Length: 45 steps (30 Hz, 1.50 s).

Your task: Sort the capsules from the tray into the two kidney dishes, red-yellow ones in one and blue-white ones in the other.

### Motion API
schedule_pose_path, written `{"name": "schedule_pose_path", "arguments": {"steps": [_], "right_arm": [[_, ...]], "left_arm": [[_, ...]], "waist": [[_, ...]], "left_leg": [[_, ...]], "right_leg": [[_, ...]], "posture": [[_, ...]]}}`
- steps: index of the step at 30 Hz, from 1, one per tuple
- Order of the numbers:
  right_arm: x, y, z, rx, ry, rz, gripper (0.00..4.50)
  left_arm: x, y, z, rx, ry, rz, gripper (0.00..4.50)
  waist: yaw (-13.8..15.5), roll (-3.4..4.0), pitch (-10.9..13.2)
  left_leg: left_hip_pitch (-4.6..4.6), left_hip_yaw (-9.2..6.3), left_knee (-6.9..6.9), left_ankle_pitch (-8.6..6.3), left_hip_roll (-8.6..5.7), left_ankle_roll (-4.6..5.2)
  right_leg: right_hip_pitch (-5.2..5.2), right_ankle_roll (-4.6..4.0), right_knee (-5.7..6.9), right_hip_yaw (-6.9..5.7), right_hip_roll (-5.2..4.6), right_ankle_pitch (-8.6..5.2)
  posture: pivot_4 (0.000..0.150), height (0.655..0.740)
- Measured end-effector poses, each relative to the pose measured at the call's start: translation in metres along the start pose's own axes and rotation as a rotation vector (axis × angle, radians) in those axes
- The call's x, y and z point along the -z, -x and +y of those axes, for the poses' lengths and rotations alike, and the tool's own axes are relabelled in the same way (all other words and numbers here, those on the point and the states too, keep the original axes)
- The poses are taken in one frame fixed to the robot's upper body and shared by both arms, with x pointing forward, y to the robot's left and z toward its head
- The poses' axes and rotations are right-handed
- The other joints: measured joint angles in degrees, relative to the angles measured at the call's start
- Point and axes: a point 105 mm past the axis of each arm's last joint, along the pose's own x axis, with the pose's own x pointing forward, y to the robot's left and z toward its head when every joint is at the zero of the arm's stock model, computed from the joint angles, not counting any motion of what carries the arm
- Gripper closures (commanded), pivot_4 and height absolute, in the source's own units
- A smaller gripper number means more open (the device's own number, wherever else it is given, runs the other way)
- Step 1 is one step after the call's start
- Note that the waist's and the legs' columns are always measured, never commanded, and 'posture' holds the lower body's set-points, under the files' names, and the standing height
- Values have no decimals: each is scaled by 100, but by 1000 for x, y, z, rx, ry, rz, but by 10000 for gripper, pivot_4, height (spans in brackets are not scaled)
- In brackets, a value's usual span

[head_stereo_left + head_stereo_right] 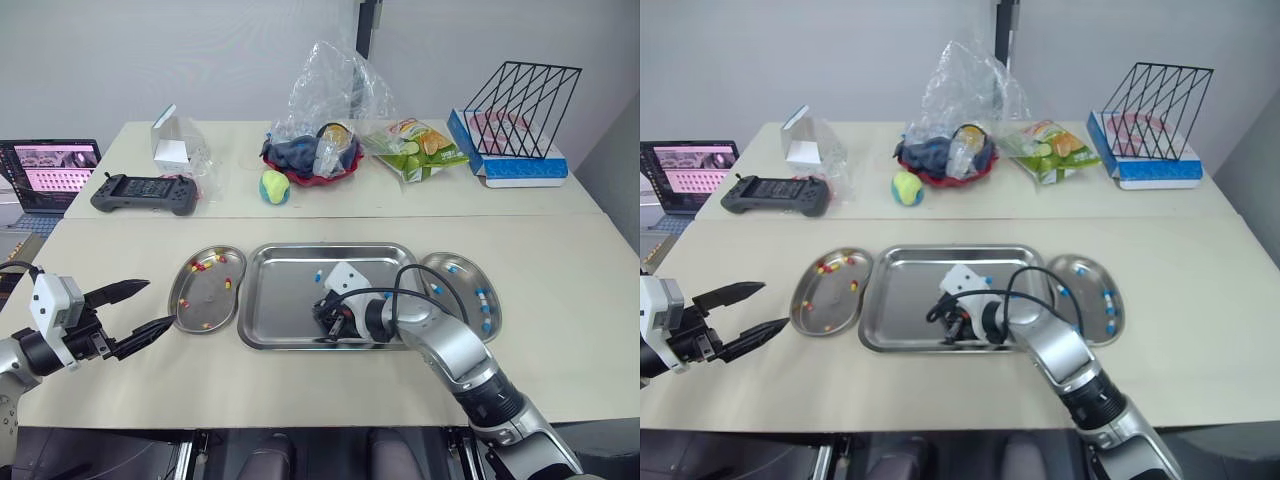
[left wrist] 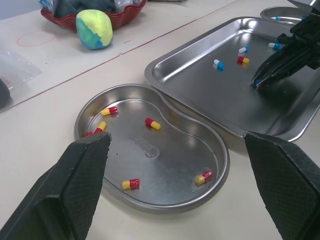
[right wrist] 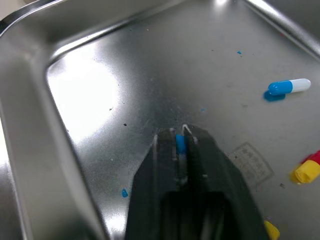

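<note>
The left claw (image 1: pixel 160 302) hung with its fingers spread wide over the bare table, just beside the left dish (image 1: pixel 190 305), gripping nothing. That dish held only red-yellow capsules (image 2: pixel 153 123), scattered singly across its floor. Next came the tray (image 1: pixel 285 300), just beside the dish, with a few loose capsules on it. A blue-white one (image 3: pixel 289 87) and a red-yellow one (image 3: pixel 306 171) lay near the right claw (image 1: pixel 331 318). That claw was down in the tray's near half, its fingers pinched together on the held capsule (image 3: pixel 180 145), caught at the very tips close to the steel. Furthest right, the right dish (image 1: pixel 465 305) held only blue-white capsules.

The likeliest slip lay in that pinch. The held capsule was small, smooth and rounded, and narrow tips gripped it. A slight loss of pressure, or a knock against the tray's raised rim on the way to the right dish, could have sent it skittering. Too hard a squeeze looked as risky, since a thin shell may crack; small blue specks (image 3: pixel 124 192) dotted the tray floor. A release over the wrong dish would have mixed the colours.

The held capsule showed bright blue at its tip, with the rest hidden between the fingers, so its second colour could only be presumed white.
</note>
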Motion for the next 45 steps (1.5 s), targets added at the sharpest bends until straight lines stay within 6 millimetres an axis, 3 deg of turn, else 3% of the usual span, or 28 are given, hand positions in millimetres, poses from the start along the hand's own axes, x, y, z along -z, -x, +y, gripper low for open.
{"name": "schedule_pose_path", "arguments": {"steps": [5, 8, 11, 14, 17, 23, 27, 32, 35, 45], "right_arm": [[-1, 0, 1, -16, 2, -3, 44808], [-13, 6, 0, -68, -47, -71, 44808], [-37, 27, -18, -91, -87, -204, 44808], [-38, 57, -46, -51, -88, -247, 44808], [-25, 84, -76, 27, -109, -242, 44808], [10, 127, -116, 167, -129, -163, 44808], [31, 144, -126, 214, -106, -88, 44808], [68, 156, -125, 220, -201, -11, 44808], [71, 162, -130, 251, -221, -19, 34438], [51, 194, -142, 279, -202, -114, 257]], "left_arm": [[1, 0, 0, 0, -2, 6, 0], [1, 0, -1, 7, -2, 5, 0], [0, -2, -1, 14, -1, 2, 0], [1, -5, 3, 12, 6, -4, 0], [1, -8, 4, 16, 10, -11, 0], [2, -13, 5, 26, 16, -16, 0], [1, -17, 5, 38, 4, -22, 0], [2, -21, 11, 34, 0, -24, 0], [3, -21, 12, 31, -1, -23, 0], [8, -21, 17, 15, 0, -15, 0]], "waist": [[-2, 0, 0], [-1, 0, 1], [21, 0, 1], [74, 0, 2], [81, 0, 2], [66, 0, 2], [50, 0, 2], [65, 0, 3], [54, 2, 4], [65, 2, 4]], "left_leg": [[0, 0, 0, 0, 0, 0], [-1, 0, 0, 0, 0, 0], [1, -1, 0, -1, 0, 1], [3, 0, 0, -3, -1, 5], [3, 2, -2, -3, 0, 5], [3, 8, -5, -3, 1, 5], [5, 12, -11, -3, 2, 5], [5, 14, -9, -3, 1, 5], [7, 15, -10, -3, 2, 5], [8, 15, -11, -3, 1, 5]], "right_leg": [[-1, 0, 0, 0, 0, 0], [0, 0, -2, 0, 0, 0], [6, 0, -4, -1, 0, 0], [14, 0, -11, -6, -1, 0], [12, 0, -9, -6, 0, 0], [11, 0, -10, -3, -1, 0], [12, 1, -13, -2, -2, 0], [16, 0, -14, -2, -3, 0], [14, 1, -12, 0, -2, 0], [17, 1, -15, -1, -3, 0]], "posture": [[1500, 7400], [1500, 7400], [1500, 7400], [1500, 7400], [1500, 7400], [1500, 7400], [1500, 7400], [1500, 7400], [1500, 7400], [1500, 7400]]}}
